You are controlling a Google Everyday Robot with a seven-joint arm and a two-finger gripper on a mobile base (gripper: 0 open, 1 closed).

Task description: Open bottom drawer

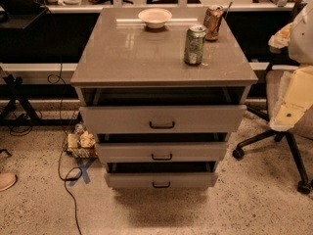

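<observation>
Bottom drawer [161, 180] sits lowest in the cabinet [161, 53], dark gap above it. On top: 1 bowl [155, 17], 2 cans [195, 44]. Speckled floor [244, 204]. Gripper [293, 97] looms pale at the right edge; its state I can't tell.

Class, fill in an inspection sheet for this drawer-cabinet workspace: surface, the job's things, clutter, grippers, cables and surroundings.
Surface: grey cabinet top, glossy, carrying a bowl and two cans.
Job's things: bottom drawer, lowest of three, with a black handle; its front stands slightly forward with a dark gap above. The middle drawer and top drawer look the same.
Clutter: white bowl, green can and brown can, all upright; small packets on the floor left of the cabinet.
Grippers: the gripper is in view at the right edge.
Cables: black cable trailing on the floor at left, by a blue tape cross.
Surroundings: speckled floor; office chair at right.
</observation>
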